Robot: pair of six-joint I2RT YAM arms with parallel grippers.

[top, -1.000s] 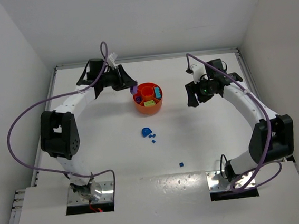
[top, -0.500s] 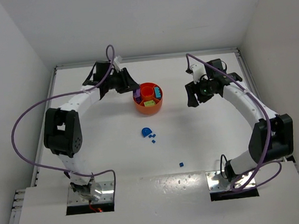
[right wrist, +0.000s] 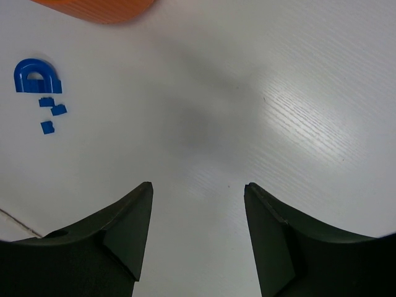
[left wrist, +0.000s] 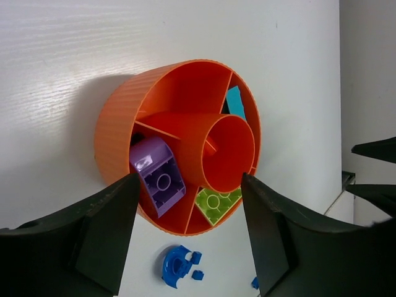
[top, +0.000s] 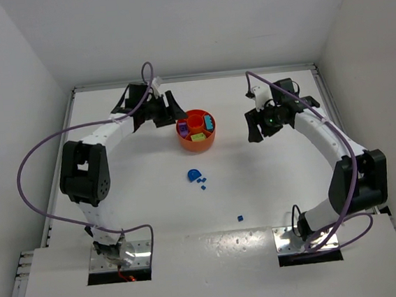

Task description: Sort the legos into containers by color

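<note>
The orange bowl (top: 197,139) stands at the back middle of the table. In the left wrist view the bowl (left wrist: 117,133) holds a purple brick (left wrist: 158,177), a lime brick (left wrist: 218,203) and a teal brick (left wrist: 235,103) in separate wedges. My left gripper (top: 172,113) is open and empty just left of the bowl; it also shows in its wrist view (left wrist: 189,178). A blue arch brick (top: 194,173) and small blue bricks (top: 202,183) lie in front of the bowl. My right gripper (top: 255,126) is open and empty right of the bowl, above bare table (right wrist: 198,185).
One more small blue brick (top: 240,218) lies nearer the arm bases. The right wrist view shows the blue arch (right wrist: 36,75), small blue bricks (right wrist: 52,111) and the bowl's edge (right wrist: 99,9). White walls close in the table's sides and back.
The purple brick that my left gripper held over the bowl's left rim now lies in the bowl. The left gripper is open and has come down slightly. The right arm has not moved.
</note>
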